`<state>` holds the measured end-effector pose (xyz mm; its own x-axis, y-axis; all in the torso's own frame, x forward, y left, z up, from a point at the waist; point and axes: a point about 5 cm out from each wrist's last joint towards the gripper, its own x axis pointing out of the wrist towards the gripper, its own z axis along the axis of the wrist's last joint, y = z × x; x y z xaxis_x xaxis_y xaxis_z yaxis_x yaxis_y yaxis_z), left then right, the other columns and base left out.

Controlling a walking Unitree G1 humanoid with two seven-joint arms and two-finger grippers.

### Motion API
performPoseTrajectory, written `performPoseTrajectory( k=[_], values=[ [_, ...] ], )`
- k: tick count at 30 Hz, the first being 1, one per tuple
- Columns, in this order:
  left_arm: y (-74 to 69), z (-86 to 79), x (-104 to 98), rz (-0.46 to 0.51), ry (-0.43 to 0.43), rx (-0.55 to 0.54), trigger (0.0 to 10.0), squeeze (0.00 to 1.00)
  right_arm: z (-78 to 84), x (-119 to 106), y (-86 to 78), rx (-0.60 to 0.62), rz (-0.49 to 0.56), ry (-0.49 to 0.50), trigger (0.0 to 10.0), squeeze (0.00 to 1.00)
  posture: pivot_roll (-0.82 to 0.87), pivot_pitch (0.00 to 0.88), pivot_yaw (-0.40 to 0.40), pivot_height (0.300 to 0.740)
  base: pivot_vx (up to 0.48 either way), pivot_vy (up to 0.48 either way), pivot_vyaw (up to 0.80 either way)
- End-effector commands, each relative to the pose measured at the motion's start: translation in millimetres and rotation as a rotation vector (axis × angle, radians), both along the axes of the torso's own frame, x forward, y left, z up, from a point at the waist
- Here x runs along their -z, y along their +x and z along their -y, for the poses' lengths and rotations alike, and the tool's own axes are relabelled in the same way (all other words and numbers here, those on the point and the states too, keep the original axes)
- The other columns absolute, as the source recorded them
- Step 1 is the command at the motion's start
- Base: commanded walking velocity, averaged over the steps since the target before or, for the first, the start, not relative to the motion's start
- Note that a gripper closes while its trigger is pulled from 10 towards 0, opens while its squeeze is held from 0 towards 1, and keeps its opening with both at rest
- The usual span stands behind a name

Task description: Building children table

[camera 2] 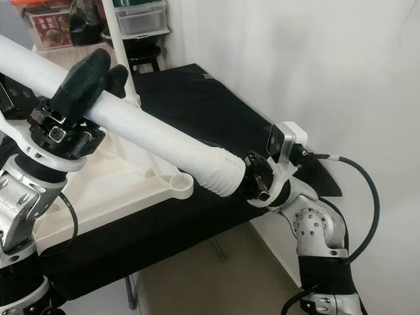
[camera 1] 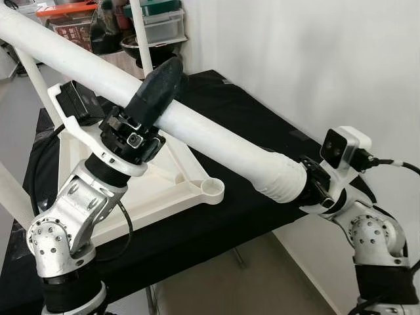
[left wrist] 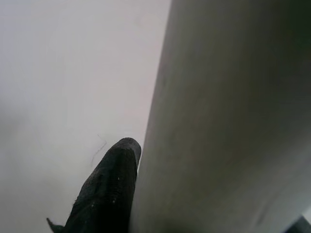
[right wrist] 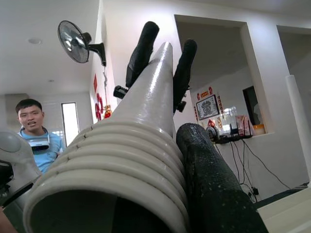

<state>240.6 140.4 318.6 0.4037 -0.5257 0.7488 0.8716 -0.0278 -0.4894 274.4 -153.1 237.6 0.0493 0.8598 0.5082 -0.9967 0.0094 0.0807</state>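
Note:
A long white table leg (camera 1: 216,134) runs slantwise above the black table (camera 1: 243,111). My left gripper (camera 1: 169,80) is shut around its middle; one black finger (left wrist: 104,189) lies along the tube. My right gripper (camera 1: 310,185) is shut on the ribbed, threaded end (camera 1: 282,178), which shows close up (right wrist: 112,160) with a black finger (right wrist: 214,184) beside it. Beneath the leg, the white tabletop (camera 1: 164,190) lies upside down, its round corner socket (camera 1: 212,189) near the table's front edge and below the plain part of the tube.
Two other white legs (camera 1: 141,33) stand upright from the tabletop at the back. Storage boxes (camera 1: 157,23) are stacked behind, with a white wall (camera 1: 315,59) close on the right. A person (right wrist: 34,131) and a wall fan (right wrist: 75,36) are across the room.

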Motion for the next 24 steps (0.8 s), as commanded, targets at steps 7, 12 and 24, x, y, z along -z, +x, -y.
performPoseTrajectory(
  k=[7,12,24],
  values=[
    [-5.8,-15.0,-22.3,0.088,-0.100,0.003,0.0,0.00,6.8,6.8,3.4,0.058,-0.043,-0.022,10.0,1.00,-0.07,0.036,0.041,0.740,0.000,0.000,0.00],
    [-3.6,-43.8,-42.4,0.142,-0.165,-0.096,0.0,0.00,15.9,6.2,-0.5,0.068,-0.043,-0.030,10.0,1.00,-0.08,0.037,0.042,0.740,0.000,0.000,0.00],
    [13.0,-50.7,-37.8,0.149,0.366,-0.424,0.0,0.00,22.5,21.1,-1.3,0.168,0.042,-0.362,10.0,1.00,-0.08,0.041,0.044,0.740,0.000,0.000,0.00]
  ],
)
